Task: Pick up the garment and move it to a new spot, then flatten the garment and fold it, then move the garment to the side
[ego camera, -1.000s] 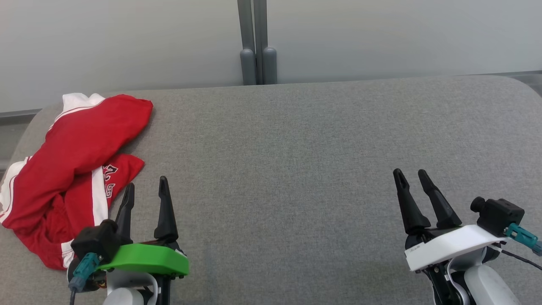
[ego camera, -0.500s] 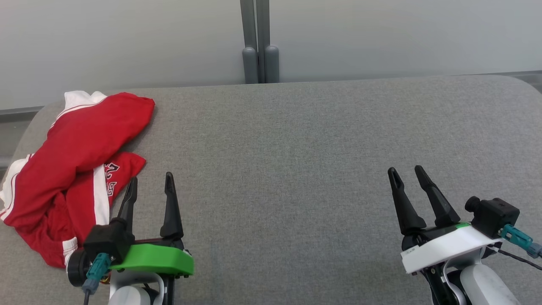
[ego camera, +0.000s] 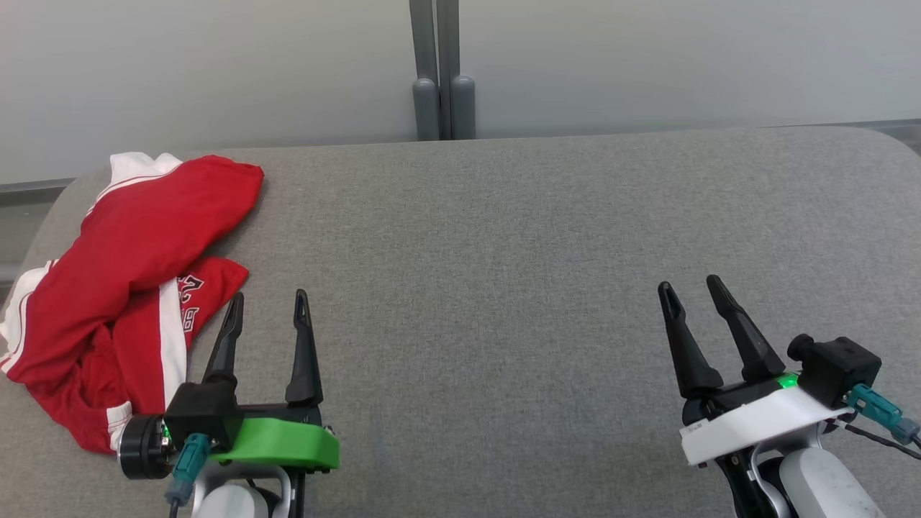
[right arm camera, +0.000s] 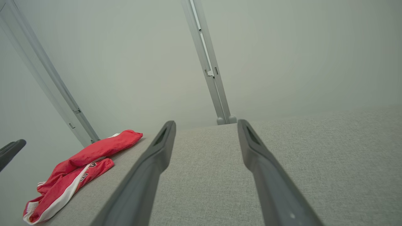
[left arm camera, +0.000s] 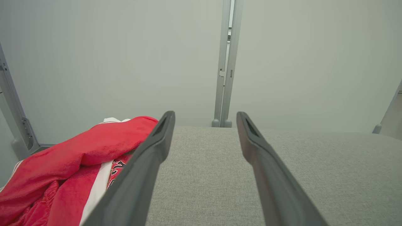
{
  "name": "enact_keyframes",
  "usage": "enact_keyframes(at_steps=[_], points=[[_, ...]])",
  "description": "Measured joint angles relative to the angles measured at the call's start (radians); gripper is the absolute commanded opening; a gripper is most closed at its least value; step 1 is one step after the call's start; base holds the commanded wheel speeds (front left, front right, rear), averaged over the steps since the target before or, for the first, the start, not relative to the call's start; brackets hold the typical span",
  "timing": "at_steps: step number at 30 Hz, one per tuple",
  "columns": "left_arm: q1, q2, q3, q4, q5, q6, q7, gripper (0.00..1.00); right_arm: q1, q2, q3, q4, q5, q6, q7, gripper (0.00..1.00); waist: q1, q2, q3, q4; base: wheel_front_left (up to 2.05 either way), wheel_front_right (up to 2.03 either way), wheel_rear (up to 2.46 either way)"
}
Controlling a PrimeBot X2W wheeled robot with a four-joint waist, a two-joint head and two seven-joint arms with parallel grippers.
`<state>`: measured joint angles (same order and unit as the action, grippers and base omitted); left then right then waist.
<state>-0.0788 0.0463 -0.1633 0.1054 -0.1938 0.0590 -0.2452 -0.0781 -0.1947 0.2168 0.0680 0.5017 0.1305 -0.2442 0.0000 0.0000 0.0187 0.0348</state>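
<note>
The garment (ego camera: 137,252), a red jersey with white striped trim and a patch of black lettering, lies crumpled at the left end of the grey padded table (ego camera: 504,230). The left wrist view has the garment (left arm camera: 78,157) at its lower left, and the right wrist view has the garment (right arm camera: 81,163) far to its left. My left gripper (ego camera: 268,303) is open just right of the heap, its fingers not touching the cloth. Low at the right, my right gripper (ego camera: 691,287) is open over bare table.
A pale wall runs behind the table with a grey vertical post (ego camera: 439,72) at the middle. The table's left end is rounded, and the garment lies close to that edge. Between the two grippers the grey surface is bare.
My left gripper has shifted a little to the right in the head view. The right gripper moved only slightly. The garment lies as before.
</note>
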Motion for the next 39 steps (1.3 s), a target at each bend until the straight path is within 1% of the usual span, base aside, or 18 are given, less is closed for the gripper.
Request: enact_keyframes(at_steps=[10,30,39], points=[[-0.002,0.000,-0.011,-0.002,0.051,0.008,-0.017,1.00,0.000,0.001,-0.003,0.006,-0.047,0.000,-0.018,1.00,0.0000,0.0000,0.002,0.003,0.00,0.00,0.00],[-0.004,0.001,-0.012,0.002,0.038,0.008,-0.018,1.00,-0.006,0.006,-0.017,0.014,-0.048,0.000,-0.018,1.00,0.0000,0.0000,0.005,0.001,0.00,0.00,0.00],[-0.006,0.001,-0.012,0.012,0.026,0.011,-0.018,1.00,-0.006,0.008,-0.020,0.014,-0.048,0.000,-0.019,1.00,0.0000,0.0000,0.005,0.010,0.00,0.00,0.00]])
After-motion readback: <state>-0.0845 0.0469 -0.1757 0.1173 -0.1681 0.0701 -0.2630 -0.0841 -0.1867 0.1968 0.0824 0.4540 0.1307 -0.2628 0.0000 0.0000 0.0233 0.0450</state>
